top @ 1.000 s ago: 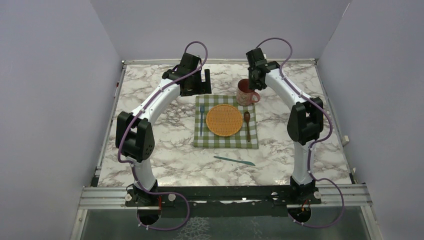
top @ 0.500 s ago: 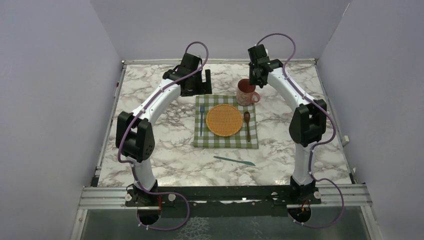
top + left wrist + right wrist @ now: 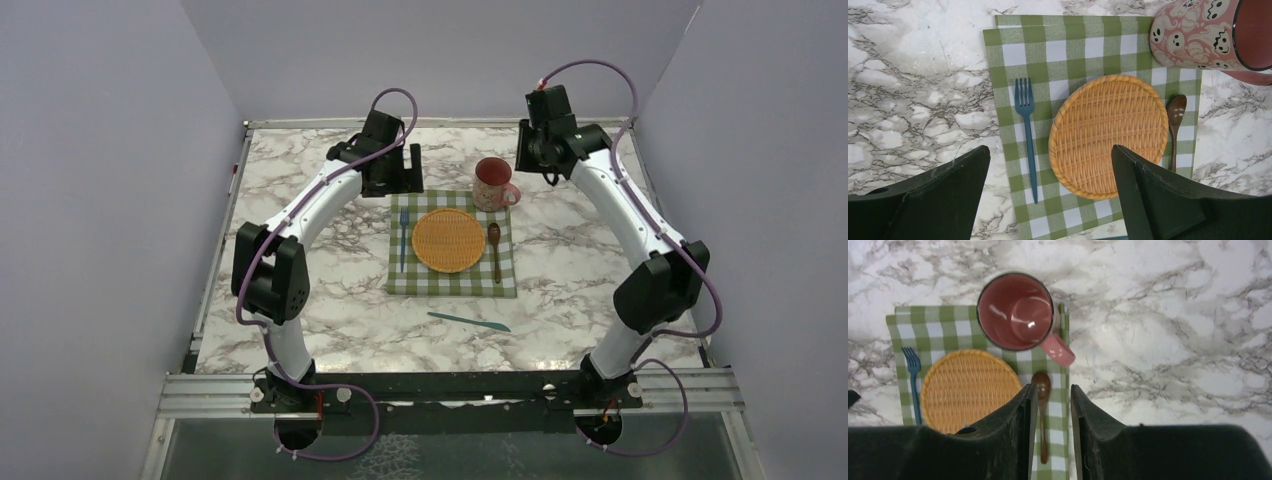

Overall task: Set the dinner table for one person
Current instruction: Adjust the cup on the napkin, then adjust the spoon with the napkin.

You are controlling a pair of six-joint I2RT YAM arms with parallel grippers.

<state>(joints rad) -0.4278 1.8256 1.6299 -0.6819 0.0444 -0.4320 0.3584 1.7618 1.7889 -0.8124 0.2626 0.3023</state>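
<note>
On the worktop [image 3: 330, 320], near of the cloth [image 3: 450, 284], the knife [image 3: 468, 321] lies flat by itself, running roughly left-right. It's well apart from the setting and looks like the only piece not placed.

The rest reads as set:
- plate [image 3: 447, 240] mid-cloth
- fork [image 3: 403, 240] just left of it
- spoon [image 3: 494, 250] just right of it
- mug [image 3: 492, 183] upright on the far right corner of the cloth, handle to the right

Right fingers [image 3: 1013, 435] are slightly apart with nothing between them, high over the mug and spoon. Left fingers [image 3: 938, 195] are wide apart and empty, above the far left edge of the cloth.

My read of the step: fetch the knife and lay it on the right of the cloth, parallel to the spoon.

How I'd do it:
- Use the right arm. Lift clear of the mug first, then swing near.
- Spread the fingers wider before descending.
- Straddle the knife across its narrow width and come straight down.
- It's thin and flat on hard marble, so a shallow pinch will likely skid. Get the tips right down to the surface before closing.
- Turn the wrist so the knife runs near-far.
- There's little room beside the spoon. Aim for the strip at the right edge of the cloth and don't nudge the spoon.
- Release low.
- Park the left arm where it is, out of the path.
</note>
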